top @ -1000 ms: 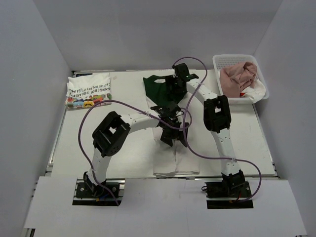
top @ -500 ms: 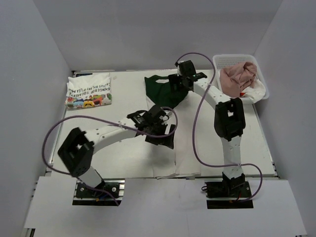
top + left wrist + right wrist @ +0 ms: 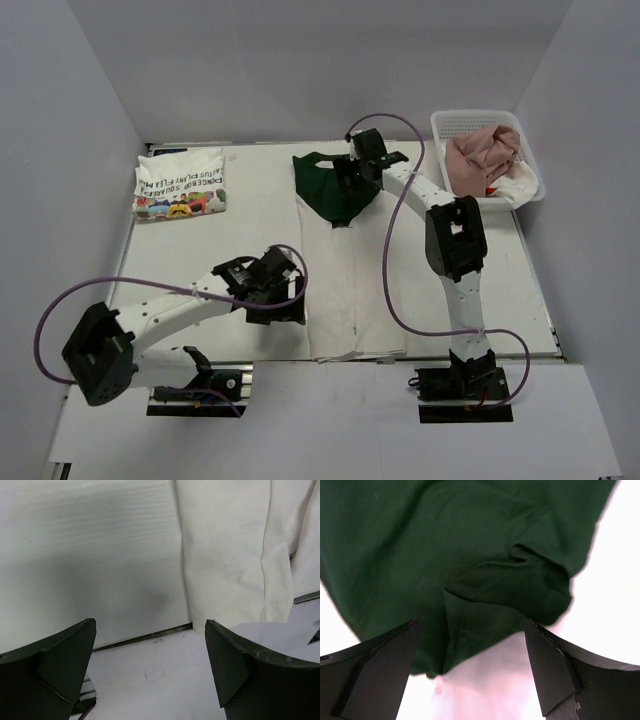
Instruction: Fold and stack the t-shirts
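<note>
Hidden: right gripper [image 3: 354, 178] is masking part of the dark green end of the white cloth t-shirt [image 3: 350, 290].
Axis: running near-to-far, green end far.
Pincers: left gripper [image 3: 289, 301] and right are gaping, empty.

left hand [image 3: 150, 624] spread wide, empty | white t-shirt [image 3: 230, 550] hem at table [image 3: 90, 555] edge

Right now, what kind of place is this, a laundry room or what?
Probably a robot test cell, not a home: plain white walls box in a table, a left arm and a right arm are bolted at its near edge, and a folded t-shirt and a basket serve as props.
</note>
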You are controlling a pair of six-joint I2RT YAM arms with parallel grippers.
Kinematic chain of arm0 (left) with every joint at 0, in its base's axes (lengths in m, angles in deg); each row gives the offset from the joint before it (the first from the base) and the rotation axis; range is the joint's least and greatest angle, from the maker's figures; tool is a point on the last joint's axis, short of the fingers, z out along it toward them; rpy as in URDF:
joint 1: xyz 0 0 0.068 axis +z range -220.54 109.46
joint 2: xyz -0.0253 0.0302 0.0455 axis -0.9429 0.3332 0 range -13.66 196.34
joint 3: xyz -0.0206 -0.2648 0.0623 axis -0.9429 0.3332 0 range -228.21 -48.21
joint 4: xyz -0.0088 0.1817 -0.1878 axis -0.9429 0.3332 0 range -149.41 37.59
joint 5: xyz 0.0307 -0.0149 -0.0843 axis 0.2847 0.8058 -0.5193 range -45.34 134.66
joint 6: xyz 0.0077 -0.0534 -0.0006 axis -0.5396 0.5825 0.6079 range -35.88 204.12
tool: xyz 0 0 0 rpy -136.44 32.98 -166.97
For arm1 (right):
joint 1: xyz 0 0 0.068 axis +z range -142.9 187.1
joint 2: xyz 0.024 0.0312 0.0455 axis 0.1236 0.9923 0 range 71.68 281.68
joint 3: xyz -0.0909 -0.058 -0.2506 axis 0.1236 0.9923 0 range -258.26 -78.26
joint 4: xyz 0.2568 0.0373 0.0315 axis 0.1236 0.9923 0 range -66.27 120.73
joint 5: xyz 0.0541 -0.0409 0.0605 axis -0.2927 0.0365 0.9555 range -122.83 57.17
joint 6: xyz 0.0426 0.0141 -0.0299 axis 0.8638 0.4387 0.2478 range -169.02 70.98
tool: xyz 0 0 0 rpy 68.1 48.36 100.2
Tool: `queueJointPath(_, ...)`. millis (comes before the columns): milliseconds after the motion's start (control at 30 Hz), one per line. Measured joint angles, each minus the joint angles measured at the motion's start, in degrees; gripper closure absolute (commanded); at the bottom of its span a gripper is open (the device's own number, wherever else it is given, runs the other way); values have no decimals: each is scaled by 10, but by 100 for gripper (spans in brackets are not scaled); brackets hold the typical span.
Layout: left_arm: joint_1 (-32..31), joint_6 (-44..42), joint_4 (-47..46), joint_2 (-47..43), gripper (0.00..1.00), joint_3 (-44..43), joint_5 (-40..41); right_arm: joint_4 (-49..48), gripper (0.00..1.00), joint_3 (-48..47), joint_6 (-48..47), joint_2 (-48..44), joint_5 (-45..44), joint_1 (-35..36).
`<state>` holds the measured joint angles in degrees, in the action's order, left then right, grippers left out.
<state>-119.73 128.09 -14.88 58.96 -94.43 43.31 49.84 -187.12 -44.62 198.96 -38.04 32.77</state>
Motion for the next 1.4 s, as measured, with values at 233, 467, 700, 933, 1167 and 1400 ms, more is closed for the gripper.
queueJointPath(233, 0, 48, -2, -84, 0, 38, 23, 21, 10, -10, 3, 52, -20, 14)
queueJointPath(467, 0, 54, -15, -51, 0, 38, 25, 7, 10, 61, 41, 14, -84, 16)
queueJointPath(700, 0, 45, -40, -22, 0, 39, 17, -44, 10, 266, 97, -141, -134, 10)
queueJointPath(933, 0, 25, -67, -15, 0, 44, -11, -86, 10, 417, 160, -244, -154, 1)
queueJointPath(1167, -6, 6, -138, 19, 4, 97, -98, -113, 10, 623, 198, -445, -68, -3)
queueJointPath(1400, -14, 11, -216, 46, 23, 127, -202, -108, 10, 790, 249, -694, 80, -1)
